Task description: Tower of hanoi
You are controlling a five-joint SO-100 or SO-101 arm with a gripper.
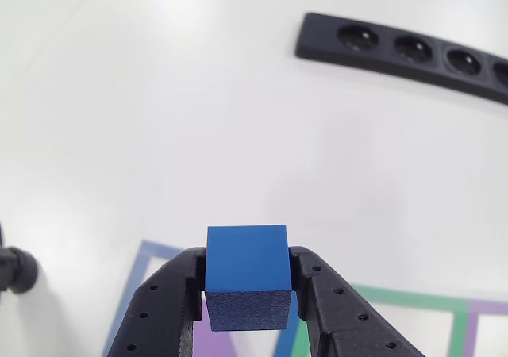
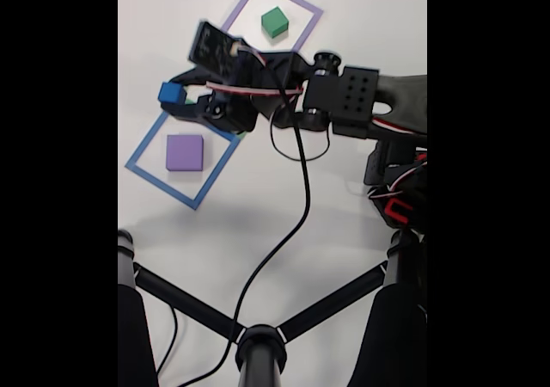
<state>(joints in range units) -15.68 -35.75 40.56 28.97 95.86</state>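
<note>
Gripper (image 1: 248, 305): jaws closed on the blue cube (image 1: 247, 278), one black finger pressed to each side face; in the fixed view the gripper (image 2: 175, 95) reaches toward the left of the picture with the cube (image 2: 170, 92) at its tip.
Blue cube: held up off the table (the other view shows white table and tape lines beneath it), and it sits square between the jaws, not tilted.
Purple block (image 2: 184, 152): lies flat inside the blue tape outline (image 2: 143, 171), just below the held cube in the fixed view, apart from it.
Green block (image 2: 274, 21): lies alone inside the purple tape outline (image 2: 311, 10) near the top of the fixed view, well apart from the gripper.
Middle outline: mostly hidden under the arm; what lies in it I cannot tell.
Power strip (image 1: 397, 52): black bar with round holes, far across the table in the other view, clear of the work.
Step in hand: carrying the smallest piece between squares, as I judge it.
Next move: likely a lowering onto a legal spot (the purple block is nearest), which calls for centring the cube above it, descending until it rests flat, then opening the jaws without nudging the block beneath.
</note>
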